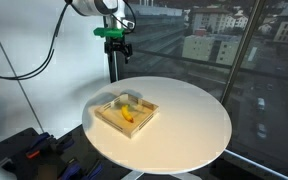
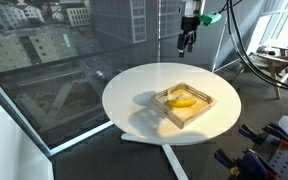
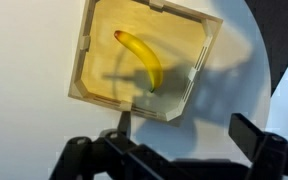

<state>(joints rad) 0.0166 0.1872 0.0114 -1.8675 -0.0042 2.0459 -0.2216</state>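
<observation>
A yellow banana (image 3: 141, 60) lies alone in a shallow wooden tray (image 3: 89, 55) on a round white table (image 1: 189, 115). Both exterior views show the banana (image 1: 127, 114) (image 2: 185, 101) inside the tray (image 1: 109, 122) (image 2: 206, 100). My gripper (image 1: 116, 46) (image 2: 187, 41) hangs high above the tray, open and holding nothing. In the wrist view its fingers (image 3: 251, 133) spread wide at the bottom of the picture, with the gripper (image 3: 184, 135) over the tray.
Large windows (image 2: 54, 50) with a city view stand behind the table. Cables (image 1: 29, 50) run along the white wall. Dark equipment (image 1: 24, 150) sits on the floor beside the table. A chair (image 2: 274, 68) stands at the far right.
</observation>
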